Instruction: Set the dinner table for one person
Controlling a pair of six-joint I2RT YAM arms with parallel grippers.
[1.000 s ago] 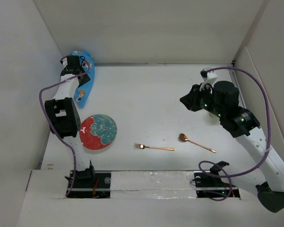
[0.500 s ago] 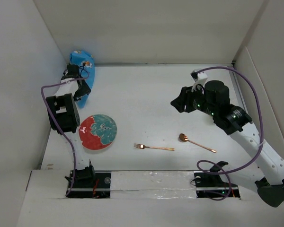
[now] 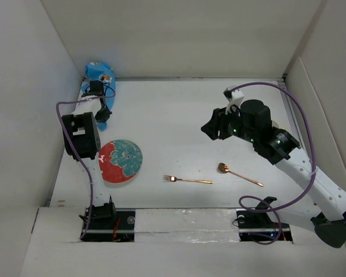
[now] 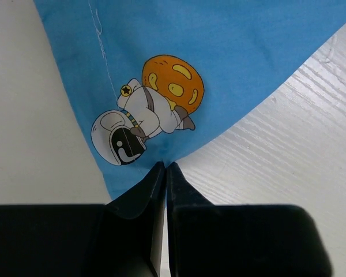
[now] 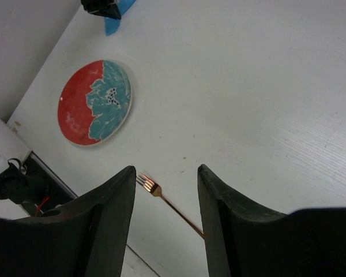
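White bench (image 3: 179,109) lies under plate (image 3: 120,161). Right of plate: fork (image 3: 187,180), then spoon (image 3: 239,174). Beyond plate: left pincer (image 3: 102,112), clamped on corner of blue cloth (image 3: 98,72). Far right of plate: right pincer (image 3: 209,130), raised, half open, empty.

Bare dinner table (image 3: 179,115) mid-span; plate (image 3: 120,161), fork (image 3: 187,180), spoon (image 3: 239,174) along the near edge, placemat (image 3: 97,71) bunched far-left against the wall (image 3: 34,86).

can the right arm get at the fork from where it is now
Probably yes: the right gripper is open and aimed toward the fork, which lies alone on the table, nothing between them.
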